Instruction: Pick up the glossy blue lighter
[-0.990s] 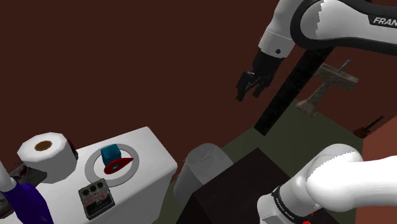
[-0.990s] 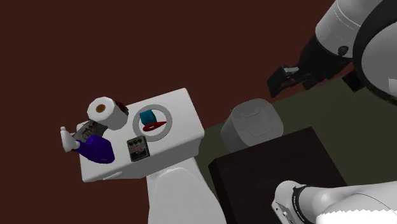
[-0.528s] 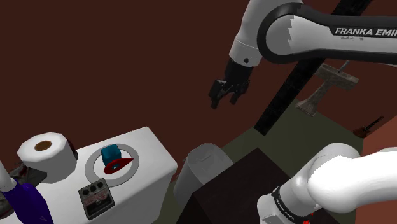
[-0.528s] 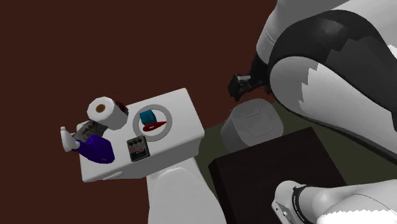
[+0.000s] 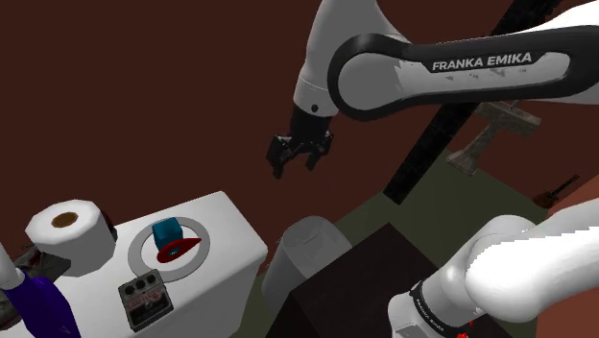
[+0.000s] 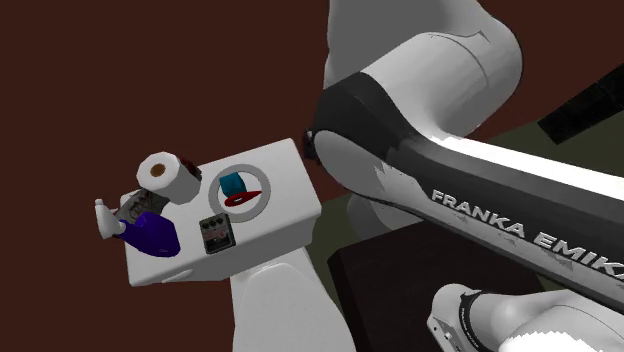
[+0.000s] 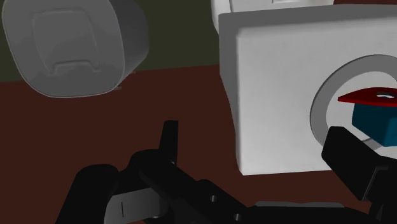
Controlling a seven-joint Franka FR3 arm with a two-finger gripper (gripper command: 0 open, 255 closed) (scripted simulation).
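Status: approach phase, nothing grasped.

- The gripper hangs in open air, empty. Its fingers stand apart with nothing between them.
- The blue lighter sits inside a grey ring on the white cistern top. A red piece lies against it, and we can't tell whether that belongs to the lighter.
- In the shoulder view the gripper is above the lighter and off to its right, well apart from it, roughly over the gap between the cistern top and the grey bin.
- The wrist view looks down past the cistern's edge. The lighter shows just above one finger, off the gripper's centre line.
- Neighbours on the same top are a toilet roll, a purple bottle and a small pedal-like box. The box is near the ring. The roll and the bottle are further off.

Done: nothing of the pick itself. The open jaws are the only prep we can see.

Left, as we judge it:
1. Move across until the gripper is centred over the ring.
2. Come down with one finger on each side of the blue body.
3. Close and lift.

The ring wall and the red piece leave little room around the lighter, so the fingers need to be lined up before the descent.
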